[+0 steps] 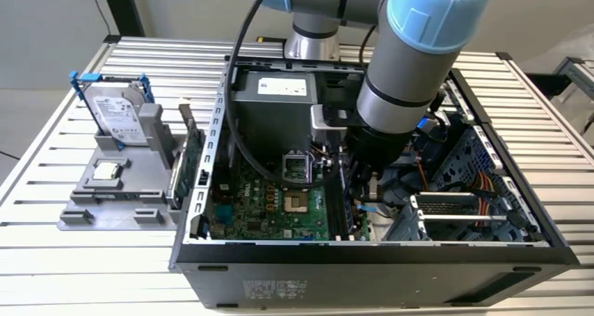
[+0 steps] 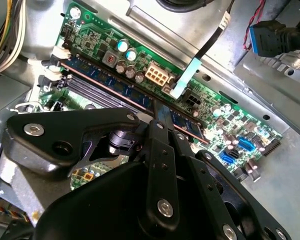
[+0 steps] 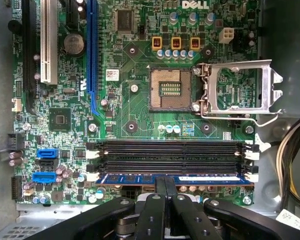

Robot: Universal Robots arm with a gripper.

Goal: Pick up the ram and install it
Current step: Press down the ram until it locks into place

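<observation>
Pincer: the pincer (image 3: 165,186) is down inside the open computer case (image 1: 371,260), its two dark fingers pressed close together, their tips at the upper edge of the ram (image 3: 175,178); whether they pinch the stick or only press on it, I cannot tell.
Ram: it stands on edge in the memory slot nearest the pincer, a blue-green strip with black chips, running between the white latches (image 3: 251,176) at each end of the slot.
Neighbouring slots: the black memory slots (image 3: 170,155) beside it lie between the ram and the processor socket (image 3: 168,90).
Writing: white lettering is printed on the motherboard (image 3: 130,115) and small stickers sit on it; I leave them unread.
First wrist view: looks straight down on the board, with the socket's metal frame (image 3: 237,90) swung open, and blue connectors (image 3: 47,165) off to one side.
Second wrist view: a slanted look along the ram (image 2: 115,82), with a flat black cable (image 2: 205,47) ending in a pale blue tab just behind it.
Exterior view: the arm (image 1: 413,72) reaches down into the case on the slatted metal surface (image 1: 55,163); at the exterior view's left a grey holder (image 1: 116,198) carries a hard drive (image 1: 116,114) with blue rails.
</observation>
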